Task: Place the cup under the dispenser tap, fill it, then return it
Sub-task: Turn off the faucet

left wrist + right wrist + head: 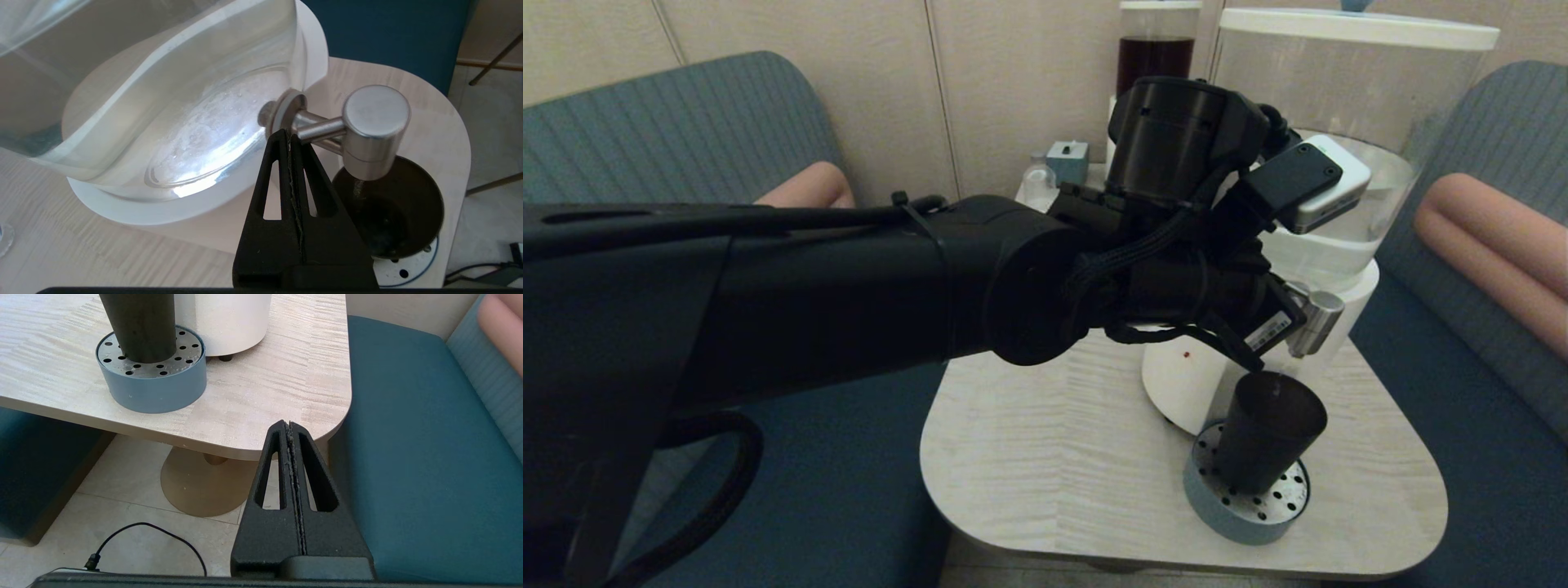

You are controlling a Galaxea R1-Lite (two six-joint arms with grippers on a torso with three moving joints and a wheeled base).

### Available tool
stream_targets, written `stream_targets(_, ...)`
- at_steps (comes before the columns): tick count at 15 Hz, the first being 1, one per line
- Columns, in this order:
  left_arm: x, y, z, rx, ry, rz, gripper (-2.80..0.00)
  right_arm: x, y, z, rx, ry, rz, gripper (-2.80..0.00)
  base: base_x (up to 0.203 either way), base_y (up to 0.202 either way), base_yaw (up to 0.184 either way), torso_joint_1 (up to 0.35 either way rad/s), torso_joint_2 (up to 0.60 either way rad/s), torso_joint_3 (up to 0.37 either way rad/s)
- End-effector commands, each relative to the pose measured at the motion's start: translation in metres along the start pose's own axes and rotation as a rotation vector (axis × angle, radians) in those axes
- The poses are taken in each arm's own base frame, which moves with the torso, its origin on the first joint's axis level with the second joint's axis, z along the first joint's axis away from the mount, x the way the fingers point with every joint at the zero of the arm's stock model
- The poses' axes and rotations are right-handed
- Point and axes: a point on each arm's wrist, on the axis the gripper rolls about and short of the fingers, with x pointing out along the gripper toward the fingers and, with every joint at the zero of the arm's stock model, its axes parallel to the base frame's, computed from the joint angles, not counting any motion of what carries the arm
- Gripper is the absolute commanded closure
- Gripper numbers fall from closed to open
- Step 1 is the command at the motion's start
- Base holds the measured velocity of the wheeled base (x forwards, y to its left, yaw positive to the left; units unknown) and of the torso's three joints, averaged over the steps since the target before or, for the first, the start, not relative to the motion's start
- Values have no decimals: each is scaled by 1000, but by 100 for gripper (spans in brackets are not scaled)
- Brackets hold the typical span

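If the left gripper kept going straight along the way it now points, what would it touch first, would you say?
Most likely the dispenser tap: the left gripper, jaws shut, sits right at the tap's horizontal stem, possibly touching it already. The cup stands lower, beneath the spout.

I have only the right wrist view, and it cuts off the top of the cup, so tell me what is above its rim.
Observer: The dispenser tap sits right over the open mouth of the cup, as the left wrist view shows.
Operator: Report whether water is coming out.
Observer: A thin stream seems to fall from the spout into the cup. I cannot tell the level inside.
Operator: My right hand hangs shut off the edge of the table. Say where the left hand is.
Observer: The left hand is shut, with its tips at the tap's stem next to the clear tank.
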Motion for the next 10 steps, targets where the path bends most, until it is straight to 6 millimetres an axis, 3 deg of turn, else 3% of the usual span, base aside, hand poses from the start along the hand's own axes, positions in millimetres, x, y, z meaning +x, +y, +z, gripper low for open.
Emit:
stream_targets(1, 1, 0, 2, 4, -16, 4, 0, 0, 0, 0, -1, 1, 1, 0, 0, 0, 0, 0, 0, 0)
stream_targets(10, 13, -11, 4, 24, -61, 21, 0, 0, 0, -1, -1, 0, 1, 0, 0, 0, 0, 0, 0, 0)
